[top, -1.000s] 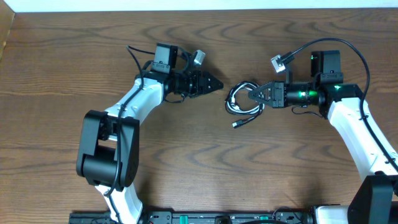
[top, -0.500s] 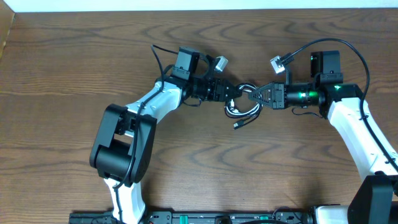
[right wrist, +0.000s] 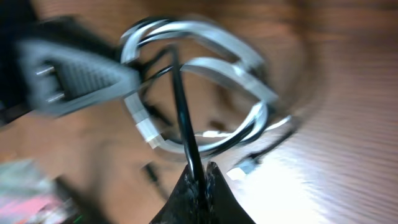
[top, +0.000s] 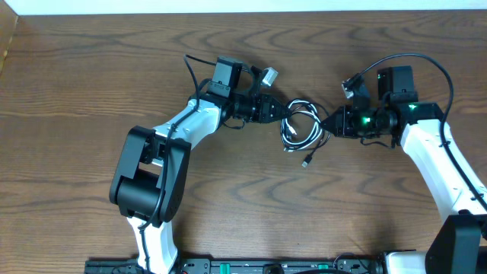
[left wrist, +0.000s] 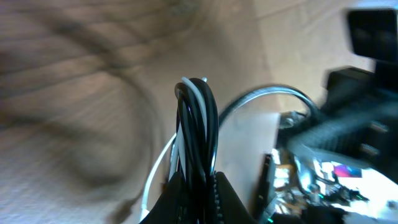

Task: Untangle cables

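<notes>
Seen from overhead, your two arms meet near the middle of a dark wooden table (top: 68,167), somewhat closer to its far edge than to you. A pale strip (top: 228,5) runs beyond that far edge. The cables (top: 303,125), a small tangle of white and black loops, sit between the two grippers.

Your left gripper (top: 283,114) is clamped on the tangle's left side. Its blurred wrist view shows white and black strands pinched together at the fingertips. Your right gripper (top: 326,125) is closed on the tangle's right side, and its wrist view shows one black strand (right wrist: 182,106) nipped at the tips. A loose plug end (top: 307,161) hangs above the wood just below the tangle.

Bare wood stretches wide on the near side of the tangle and out to the far left. The arms themselves close in the tangle on both sides. A thick black arm wire (top: 415,61) arches over the right wrist. A dark base rail (top: 251,266) lines the near edge.
</notes>
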Robot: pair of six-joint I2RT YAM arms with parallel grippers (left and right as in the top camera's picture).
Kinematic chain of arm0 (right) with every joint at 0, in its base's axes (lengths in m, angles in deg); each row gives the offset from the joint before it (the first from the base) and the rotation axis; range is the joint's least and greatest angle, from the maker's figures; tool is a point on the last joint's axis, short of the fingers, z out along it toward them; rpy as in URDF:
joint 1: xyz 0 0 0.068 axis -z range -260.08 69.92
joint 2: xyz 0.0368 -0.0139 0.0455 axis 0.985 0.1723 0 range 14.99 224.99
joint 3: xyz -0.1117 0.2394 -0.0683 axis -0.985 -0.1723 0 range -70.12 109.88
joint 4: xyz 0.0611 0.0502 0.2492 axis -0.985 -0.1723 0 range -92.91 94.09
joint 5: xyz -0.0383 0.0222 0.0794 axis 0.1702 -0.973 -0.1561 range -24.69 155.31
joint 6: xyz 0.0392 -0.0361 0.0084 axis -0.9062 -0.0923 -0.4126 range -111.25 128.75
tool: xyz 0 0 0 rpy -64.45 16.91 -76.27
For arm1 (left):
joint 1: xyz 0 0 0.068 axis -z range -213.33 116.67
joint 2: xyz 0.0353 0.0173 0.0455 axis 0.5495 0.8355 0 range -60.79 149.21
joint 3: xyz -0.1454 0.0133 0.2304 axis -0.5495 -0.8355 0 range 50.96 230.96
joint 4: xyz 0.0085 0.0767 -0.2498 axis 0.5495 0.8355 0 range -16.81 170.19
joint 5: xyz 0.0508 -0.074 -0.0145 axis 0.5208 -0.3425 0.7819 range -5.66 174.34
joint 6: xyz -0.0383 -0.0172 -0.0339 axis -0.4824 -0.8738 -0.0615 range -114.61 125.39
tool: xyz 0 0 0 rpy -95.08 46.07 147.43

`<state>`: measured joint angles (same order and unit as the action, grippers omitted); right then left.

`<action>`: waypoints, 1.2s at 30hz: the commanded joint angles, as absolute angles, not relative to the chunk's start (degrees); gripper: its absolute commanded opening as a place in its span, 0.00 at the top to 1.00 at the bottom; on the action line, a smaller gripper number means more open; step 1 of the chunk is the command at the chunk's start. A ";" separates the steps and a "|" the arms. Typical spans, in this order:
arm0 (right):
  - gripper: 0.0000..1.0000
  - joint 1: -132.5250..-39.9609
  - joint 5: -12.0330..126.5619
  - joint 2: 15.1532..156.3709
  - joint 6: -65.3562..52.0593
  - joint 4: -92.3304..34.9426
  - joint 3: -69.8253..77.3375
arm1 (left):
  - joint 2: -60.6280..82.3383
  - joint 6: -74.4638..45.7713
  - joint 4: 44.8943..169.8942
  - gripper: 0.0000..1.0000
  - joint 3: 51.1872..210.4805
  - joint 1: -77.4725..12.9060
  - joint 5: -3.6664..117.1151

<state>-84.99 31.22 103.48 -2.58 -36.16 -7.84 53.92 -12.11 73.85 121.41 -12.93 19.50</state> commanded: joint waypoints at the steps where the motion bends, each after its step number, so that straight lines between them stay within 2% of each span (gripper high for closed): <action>1: 0.99 -87.06 40.38 104.00 -5.45 -34.48 -8.01 | 54.56 -13.53 73.29 0.93 121.37 -12.91 9.62; 7: 0.99 -90.10 41.41 108.31 -7.11 -30.37 -8.01 | 53.68 -21.77 72.06 0.93 121.41 -12.91 2.10; 12: 0.91 -90.14 41.39 110.27 -7.11 -30.50 -8.01 | 52.55 -27.14 66.95 0.93 121.41 -13.17 -3.73; 14: 0.83 -90.14 41.39 110.25 -7.06 -30.82 -7.99 | 52.35 -30.58 62.51 0.92 121.41 -13.37 -5.28; 15: 0.76 -90.14 41.36 110.25 -7.06 -30.85 -7.99 | 52.33 -32.65 60.46 0.92 121.41 -13.45 -5.33; 16: 0.61 -90.14 41.36 110.25 -7.09 -30.85 -7.99 | 52.33 -35.12 58.12 0.93 121.41 -13.45 -5.33; 17: 0.52 -90.14 41.39 110.25 -7.06 -30.87 -7.99 | 52.33 -37.48 55.84 0.93 121.41 -13.45 -5.31; 19: 0.41 -90.14 41.36 110.25 -7.06 -30.89 -7.99 | 52.33 -41.42 51.50 0.93 121.41 -13.41 -5.24; 21: 0.35 -90.14 41.14 110.25 -6.98 -30.85 -7.93 | 52.33 -43.32 48.65 0.93 121.41 -13.37 -5.17; 29: 0.32 -87.19 34.57 108.13 -2.60 -36.11 -5.37 | 52.35 -42.86 48.11 0.93 121.39 -13.13 -0.43; 36: 0.30 -86.28 23.94 102.36 7.23 -39.50 -3.84 | 52.35 -42.75 57.88 0.93 121.35 -12.73 16.38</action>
